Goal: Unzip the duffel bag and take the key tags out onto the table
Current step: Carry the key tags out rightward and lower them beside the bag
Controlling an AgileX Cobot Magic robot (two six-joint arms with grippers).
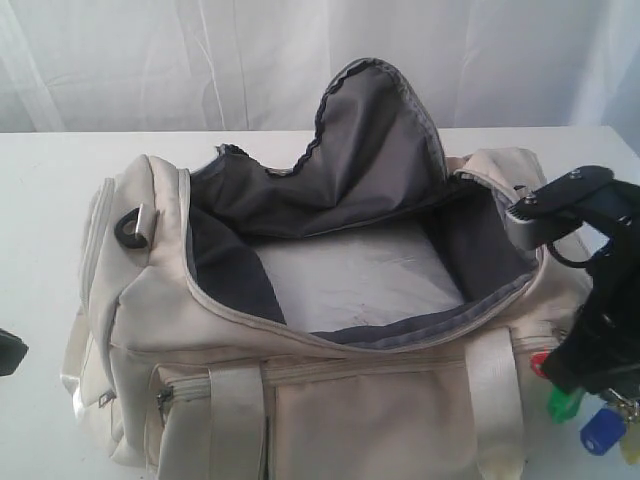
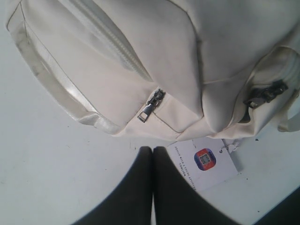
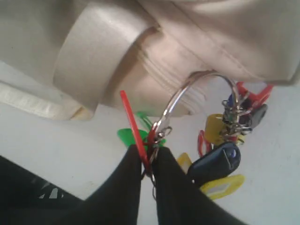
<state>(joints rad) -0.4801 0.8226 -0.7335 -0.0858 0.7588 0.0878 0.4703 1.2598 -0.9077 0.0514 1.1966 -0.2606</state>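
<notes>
Key tags, bright plastic on a metal ring, pinched in closed right gripper beside cream fabric duffel bag, seemingly above white table: lower gently, then release; left gripper closed, empty.

There is 1 duffel bag on 1 table. There is 1 bunch of key tags on 1 metal ring. The tags overlap, so an exact count is not possible, but at least 2 yellow, 2 red, 1 green and 1 dark blue show. There are 2 grippers, the left gripper and the right gripper. The left wrist view shows 1 paper card and 2 zipper pulls.
</notes>
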